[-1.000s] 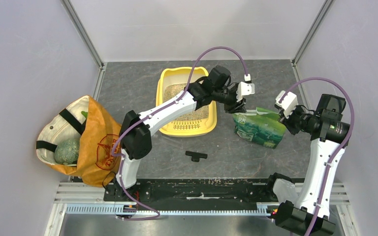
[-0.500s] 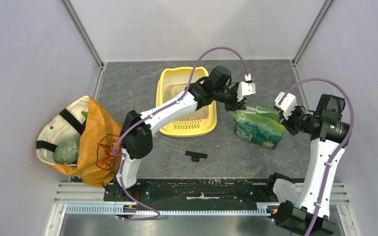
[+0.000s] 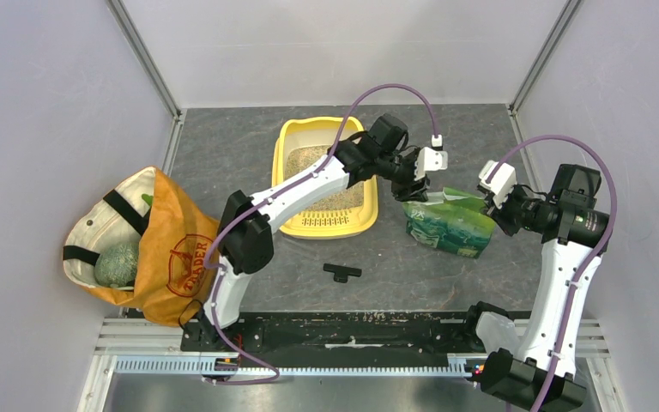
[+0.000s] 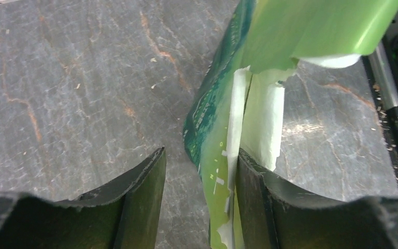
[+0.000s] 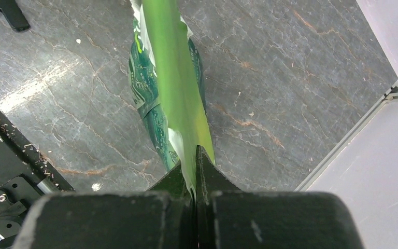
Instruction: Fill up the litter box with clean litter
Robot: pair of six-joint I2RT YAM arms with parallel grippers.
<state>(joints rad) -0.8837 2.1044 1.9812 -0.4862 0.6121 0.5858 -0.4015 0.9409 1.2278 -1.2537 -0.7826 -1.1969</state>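
Note:
The yellow litter box [image 3: 330, 223] lies at the table's middle back, with beige clean litter [image 3: 305, 159] in it, partly hidden by my left arm. A green printed bag [image 3: 450, 225] lies right of the box. My left gripper [image 3: 414, 189] is open at the bag's left top corner. In the left wrist view the bag's torn edge [image 4: 220, 155] stands between the jaws of the gripper [image 4: 201, 153], against the right finger. My right gripper [image 3: 491, 208] is shut on the bag's right end, and the right wrist view shows the gripper [image 5: 197, 151] pinching the green film [image 5: 173, 78].
An orange-and-cream tote bag [image 3: 150, 245] with a green bundle inside sits at the left edge. A small black T-shaped piece [image 3: 341, 271] lies in front of the litter box and shows in the right wrist view [image 5: 5, 11]. Grey walls close in the table.
My left gripper has opened wider at the bag's left corner. The bag has sagged slightly lower. The right gripper keeps its hold.

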